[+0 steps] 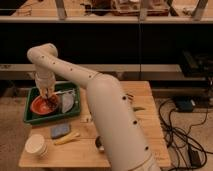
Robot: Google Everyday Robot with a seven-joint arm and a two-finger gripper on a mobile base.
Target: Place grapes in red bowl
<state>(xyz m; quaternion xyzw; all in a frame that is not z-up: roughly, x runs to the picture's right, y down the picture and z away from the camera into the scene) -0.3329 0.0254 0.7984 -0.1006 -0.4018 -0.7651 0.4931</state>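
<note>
The red bowl (pixel 38 106) sits in the left part of a green tray (pixel 31 119) on the wooden table. A dark reddish-purple cluster, the grapes (pixel 51 103), lies at the bowl's right side, just under the gripper. My gripper (pixel 46 93) hangs directly over the bowl, pointing down, touching or almost touching the grapes. The white arm arcs up from the lower right and over the tray.
A grey object (pixel 67 102) lies in the tray to the right of the bowl. A blue block (pixel 60 131), a yellow item (pixel 67 138) and a cream-white bowl (pixel 36 145) sit on the table's front left. The arm hides most of the table's middle. Shelves stand behind.
</note>
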